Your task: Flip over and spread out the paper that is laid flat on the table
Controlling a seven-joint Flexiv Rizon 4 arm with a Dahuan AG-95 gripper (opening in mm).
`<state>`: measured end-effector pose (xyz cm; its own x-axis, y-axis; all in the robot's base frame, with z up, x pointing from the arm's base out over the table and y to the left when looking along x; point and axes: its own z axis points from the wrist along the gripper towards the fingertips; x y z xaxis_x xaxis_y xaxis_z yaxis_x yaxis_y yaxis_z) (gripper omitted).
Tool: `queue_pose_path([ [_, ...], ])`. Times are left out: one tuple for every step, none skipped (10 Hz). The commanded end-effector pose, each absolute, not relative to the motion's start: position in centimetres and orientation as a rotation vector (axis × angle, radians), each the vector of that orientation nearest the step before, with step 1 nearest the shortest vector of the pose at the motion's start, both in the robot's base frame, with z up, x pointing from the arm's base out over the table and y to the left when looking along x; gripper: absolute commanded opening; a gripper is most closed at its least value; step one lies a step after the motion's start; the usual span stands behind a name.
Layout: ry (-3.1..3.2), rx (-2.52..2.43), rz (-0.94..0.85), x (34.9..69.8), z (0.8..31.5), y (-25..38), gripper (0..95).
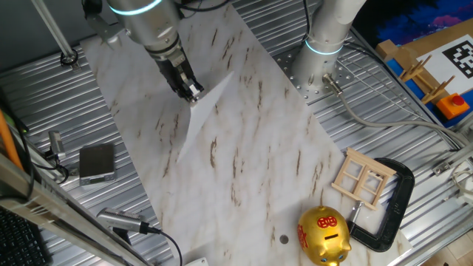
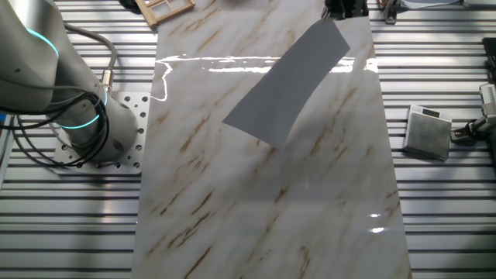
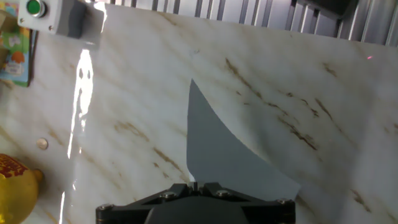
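The paper (image 1: 209, 111) is a plain white sheet held up off the table (image 1: 244, 170) by one edge. It hangs slanted, its lower corner close to the board. My gripper (image 1: 194, 91) is shut on the sheet's upper edge. In the other fixed view the paper (image 2: 288, 84) tilts up toward the gripper (image 2: 339, 17) at the top, and casts a shadow on the table (image 2: 256, 201). In the hand view the paper (image 3: 230, 152) hangs from my shut fingers (image 3: 198, 186) above the marble board (image 3: 137, 93).
A gold piggy bank (image 1: 324, 235), a small wooden frame (image 1: 362, 177) and a black clamp (image 1: 395, 203) sit at the board's near right end. A small grey square pad (image 1: 97, 162) lies on the ribbed metal. The arm's base (image 1: 325, 44) stands to the right. A button box (image 3: 59, 14) is in the hand view.
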<state>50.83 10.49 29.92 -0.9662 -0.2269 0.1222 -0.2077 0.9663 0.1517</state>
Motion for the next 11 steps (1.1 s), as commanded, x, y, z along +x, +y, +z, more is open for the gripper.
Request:
queue_pose_path([
  [-2.971,0.337,-0.21,51.07,30.39,10.51,0.0],
  [-2.971,0.34,-0.208,51.17,30.63,10.51,0.0],
  [-2.972,0.341,-0.207,51.16,30.66,10.49,0.0],
  [-2.972,0.347,-0.206,51.16,30.66,10.5,0.0],
  [-2.973,0.351,-0.206,51.14,30.68,10.5,0.0],
  [-2.973,0.354,-0.208,51.02,30.78,10.44,0.0],
  [-2.971,0.358,-0.204,50.91,30.87,10.34,0.0],
  [-2.972,0.351,-0.198,50.87,30.91,10.32,0.0],
  [-2.973,0.352,-0.191,50.87,30.91,10.32,0.0],
  [-2.977,0.363,-0.191,50.87,30.91,10.32,0.0],
  [-2.983,0.378,-0.189,50.87,30.91,10.32,0.0],
])
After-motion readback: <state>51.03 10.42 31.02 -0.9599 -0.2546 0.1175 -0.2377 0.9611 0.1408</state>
